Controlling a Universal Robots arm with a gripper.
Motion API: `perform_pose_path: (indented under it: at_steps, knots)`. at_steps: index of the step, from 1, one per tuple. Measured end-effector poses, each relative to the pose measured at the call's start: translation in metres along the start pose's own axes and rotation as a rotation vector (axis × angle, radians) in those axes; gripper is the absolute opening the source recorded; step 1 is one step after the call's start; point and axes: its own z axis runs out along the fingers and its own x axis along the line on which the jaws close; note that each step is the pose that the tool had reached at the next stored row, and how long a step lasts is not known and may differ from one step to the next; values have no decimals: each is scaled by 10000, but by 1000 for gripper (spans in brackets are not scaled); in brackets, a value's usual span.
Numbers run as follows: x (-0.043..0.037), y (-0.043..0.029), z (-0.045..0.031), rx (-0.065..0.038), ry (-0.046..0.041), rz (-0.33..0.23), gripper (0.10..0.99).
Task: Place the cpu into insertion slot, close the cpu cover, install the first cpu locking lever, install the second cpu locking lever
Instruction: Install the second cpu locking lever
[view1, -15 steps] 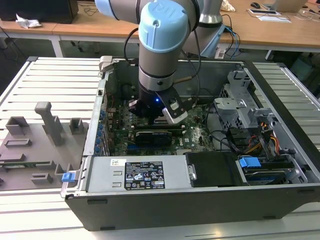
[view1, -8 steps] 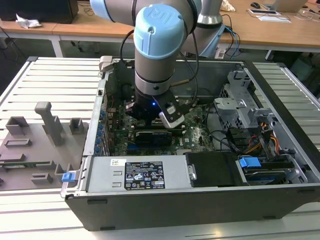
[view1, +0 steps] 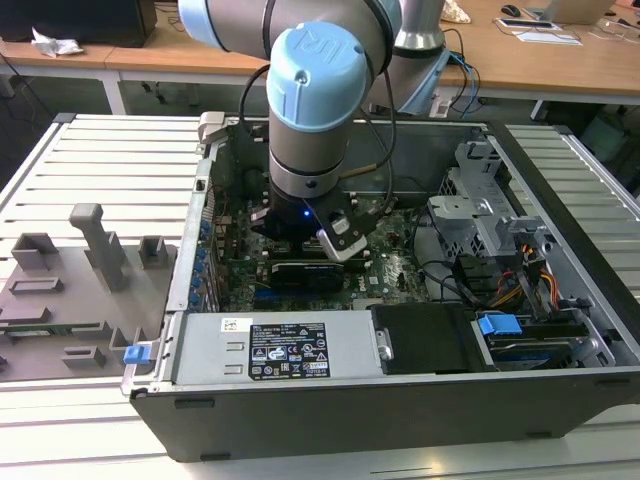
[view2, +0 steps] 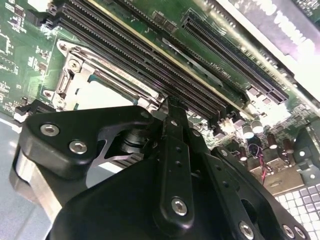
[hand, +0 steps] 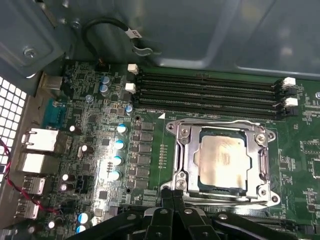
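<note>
One cpu (hand: 223, 159), green motherboard (hand: 100, 150), open case (view1: 300, 420)

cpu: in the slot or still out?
In. In the first wrist view the cpu lies flat inside the insertion slot, its silvery top showing through the window of the metal cpu cover around it.

A pale slatted metal surface (view1: 110, 160) is carrying an open computer case (view1: 400, 400) in the exterior view. A grey moulded fixture block (view1: 80, 290) is lying on the slats toward the exterior view's left, with a small blue clip (view1: 137, 353) resting just beside the case. Wooden desks (view1: 150, 55) are running along the back, holding crumpled paper (view1: 55, 42) and, toward the exterior view's right, flat papers (view1: 545, 32). Even, diffuse light is falling across everything.
</note>
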Motion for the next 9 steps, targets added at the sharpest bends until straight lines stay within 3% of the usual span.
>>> perform_pose_path:
  at_steps: [9]
  knots:
    - [24,36,62,-244,-20,-5,106]
